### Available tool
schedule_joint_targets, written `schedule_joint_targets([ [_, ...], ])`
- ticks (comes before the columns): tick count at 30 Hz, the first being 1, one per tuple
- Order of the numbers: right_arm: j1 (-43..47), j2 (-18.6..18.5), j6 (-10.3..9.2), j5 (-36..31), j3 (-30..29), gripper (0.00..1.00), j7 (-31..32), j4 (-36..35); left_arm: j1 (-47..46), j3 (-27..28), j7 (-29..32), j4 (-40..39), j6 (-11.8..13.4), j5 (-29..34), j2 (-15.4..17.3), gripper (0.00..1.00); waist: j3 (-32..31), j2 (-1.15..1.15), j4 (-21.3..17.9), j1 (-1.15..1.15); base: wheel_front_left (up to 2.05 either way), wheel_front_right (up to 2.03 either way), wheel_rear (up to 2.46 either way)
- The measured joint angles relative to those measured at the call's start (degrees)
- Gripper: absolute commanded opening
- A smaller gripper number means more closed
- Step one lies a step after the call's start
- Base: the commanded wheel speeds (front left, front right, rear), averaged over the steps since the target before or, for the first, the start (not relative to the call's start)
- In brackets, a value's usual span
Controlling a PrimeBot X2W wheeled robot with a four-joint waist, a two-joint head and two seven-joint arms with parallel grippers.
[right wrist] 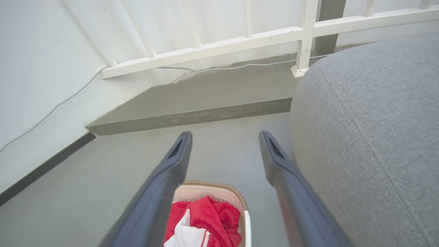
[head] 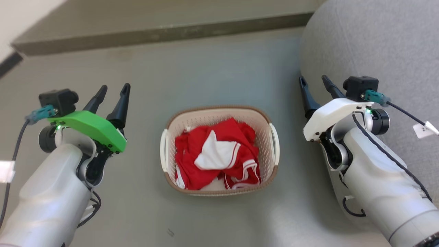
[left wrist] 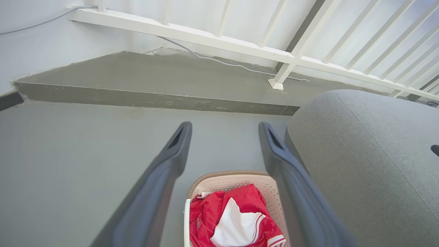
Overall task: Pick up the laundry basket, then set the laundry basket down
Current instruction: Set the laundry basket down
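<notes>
Either side of the basket (head: 205, 118), which rests on the floor (head: 219, 68) holding red clothes (head: 240, 137), the left gripper (head: 115, 87) and right gripper (head: 312, 79) hover clear of it, fingers spread and empty, likely poised to take its handles together.

Grey floor (head: 212, 68), low step (head: 154, 34) (cable (left wrist: 221, 62) along it), white railing (left wrist: 240, 44), grey upholstered seat (head: 377, 44) alongside.
</notes>
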Motion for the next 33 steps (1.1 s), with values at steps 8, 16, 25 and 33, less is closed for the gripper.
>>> schedule_joint_targets([
  [8, 6.0, 0.1, -0.03, -2.2, -4.5, 1.00, 0.0, -8.3, 5.0, 9.4, -0.2, -6.2, 0.1, 6.0, 1.4, 1.00, -5.3, 0.00, 0.8, 0.00, 0.00, 0.00, 0.00],
  [16, 12.7, 0.2, -0.12, -5.8, -8.6, 1.00, 0.0, -17.4, 12.0, 16.3, -0.2, -13.5, 1.4, 12.0, 1.9, 1.00, -8.7, 0.00, 1.3, 0.00, 0.00, 0.00, 0.00],
  [25, 19.9, 0.1, -1.24, -11.1, -12.4, 1.00, 0.0, -24.8, 20.7, 22.0, -0.2, -21.2, 1.6, 19.0, 1.1, 1.00, -10.8, 0.00, 1.4, 0.00, 0.00, 0.00, 0.00],
  [33, 25.3, 0.0, -1.61, -14.5, -16.1, 1.00, -0.1, -30.8, 27.9, 26.2, -0.2, -26.2, 2.6, 23.5, -1.6, 1.00, -12.5, 0.00, 1.2, 0.00, 0.00, 0.00, 0.00],
])
